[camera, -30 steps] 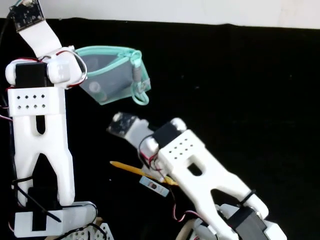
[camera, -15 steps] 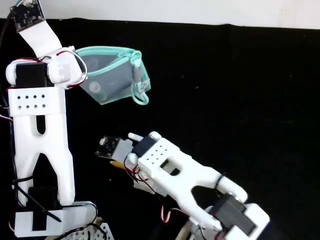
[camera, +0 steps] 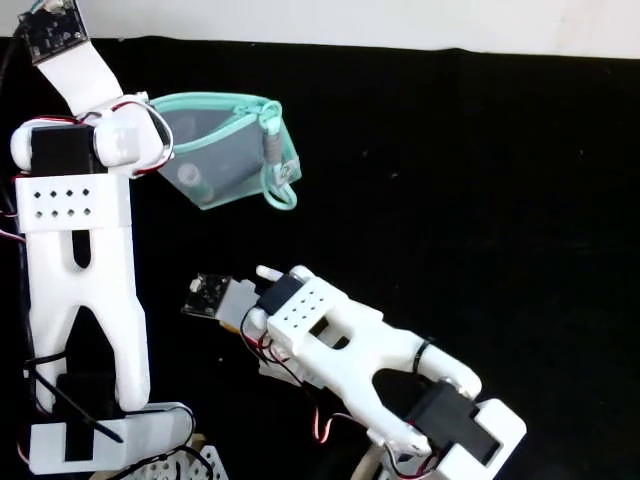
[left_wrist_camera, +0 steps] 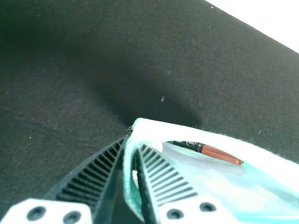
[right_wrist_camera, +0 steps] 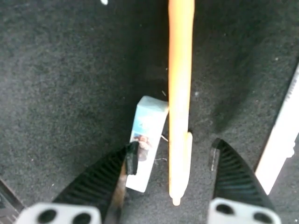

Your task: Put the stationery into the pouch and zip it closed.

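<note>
A teal mesh pouch (camera: 225,150) hangs open at the back left, and my left gripper (left_wrist_camera: 133,149) is shut on its rim (left_wrist_camera: 140,128). A black and red pen (left_wrist_camera: 210,150) lies inside the pouch (left_wrist_camera: 233,182). On the black cloth, an orange pencil (right_wrist_camera: 180,84) lies between the fingers of my open right gripper (right_wrist_camera: 170,156). A small white and blue eraser (right_wrist_camera: 147,140) lies beside the pencil, touching one fingertip (right_wrist_camera: 131,158). In the high view my right arm (camera: 310,320) leans low over the front centre and covers both items.
The left arm's white body (camera: 80,270) stands along the left side. A white strip (camera: 400,25) borders the table at the back. The black cloth (camera: 500,200) to the right is open room. A white edge (right_wrist_camera: 280,135) lies close to the right gripper.
My right arm has dropped and swung left over the pencil and eraser, hiding them in the high view. The left arm and pouch have kept still.
</note>
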Robot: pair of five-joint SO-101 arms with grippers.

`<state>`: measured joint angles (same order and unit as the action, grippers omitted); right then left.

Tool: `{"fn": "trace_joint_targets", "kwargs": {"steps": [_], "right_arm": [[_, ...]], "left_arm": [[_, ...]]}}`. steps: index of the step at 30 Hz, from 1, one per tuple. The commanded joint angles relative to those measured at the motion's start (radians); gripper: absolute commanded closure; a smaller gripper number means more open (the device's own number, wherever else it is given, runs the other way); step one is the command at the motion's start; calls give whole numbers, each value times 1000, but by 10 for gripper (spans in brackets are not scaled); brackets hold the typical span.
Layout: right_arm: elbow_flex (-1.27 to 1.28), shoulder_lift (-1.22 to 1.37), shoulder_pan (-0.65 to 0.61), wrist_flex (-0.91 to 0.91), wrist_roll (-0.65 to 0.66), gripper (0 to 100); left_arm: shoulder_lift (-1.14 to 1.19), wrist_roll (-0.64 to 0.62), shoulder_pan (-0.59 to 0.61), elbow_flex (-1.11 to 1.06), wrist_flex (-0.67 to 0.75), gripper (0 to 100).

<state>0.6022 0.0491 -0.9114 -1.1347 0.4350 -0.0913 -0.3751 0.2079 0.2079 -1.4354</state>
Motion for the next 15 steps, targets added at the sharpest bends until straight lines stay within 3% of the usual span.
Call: {"fn": "trace_joint_targets", "kwargs": {"steps": [1, 10, 15], "right_arm": [[4, 51, -8, 50, 11, 743], [-117, 45, 13, -53, 8, 743], [-196, 45, 15, -81, -147, 743]], "left_arm": [[12, 0, 8, -15, 9, 993], [12, 0, 10, -15, 9, 993], [12, 0, 10, -15, 9, 993]]}}
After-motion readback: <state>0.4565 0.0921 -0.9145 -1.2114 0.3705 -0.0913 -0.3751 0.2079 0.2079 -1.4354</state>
